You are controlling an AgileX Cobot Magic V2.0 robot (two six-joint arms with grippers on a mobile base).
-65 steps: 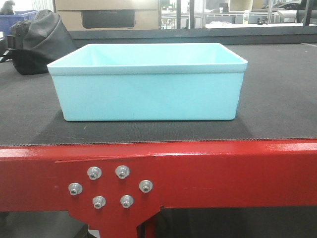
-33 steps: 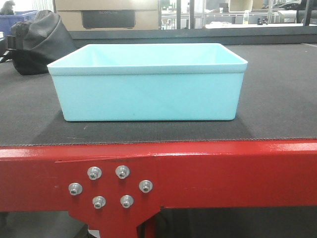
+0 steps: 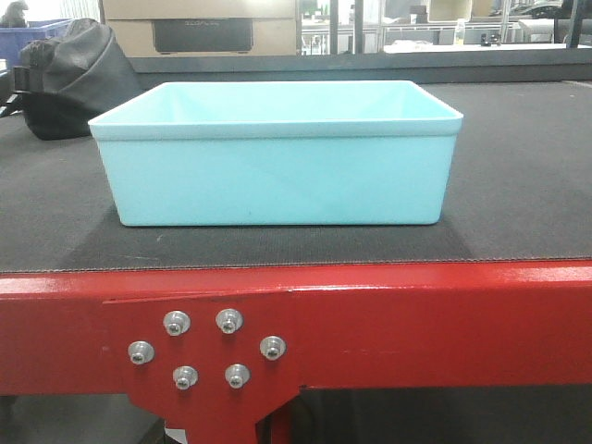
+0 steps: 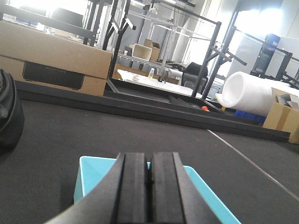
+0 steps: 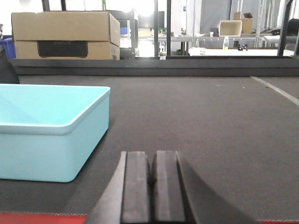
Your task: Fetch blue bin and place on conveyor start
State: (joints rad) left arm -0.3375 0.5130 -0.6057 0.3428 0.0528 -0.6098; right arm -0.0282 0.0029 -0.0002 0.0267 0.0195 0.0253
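— How would the pale aqua rectangular plastic bin [image 3: 276,153], centre frame on the dark grey textured belt [image 3: 518,185], handle?

— Likely light and stiff: thin smooth walls, probably a little slippery, apparently empty. The thin rolled rim along a side wall looks the best hold.

— Its looks?

— Plain, slightly tapered, upright, sitting flat behind the glossy red metal frame [image 3: 444,319] with six silver bolts [image 3: 205,348] at lower left.

— And the grippers?

— Both clenched on nothing. The left gripper [image 4: 149,186] sits at bottom centre of its wrist view, above the bin's near edge; the right gripper [image 5: 152,186] is low over the belt, the bin at left. A black bag [image 3: 79,79] lies upper left.
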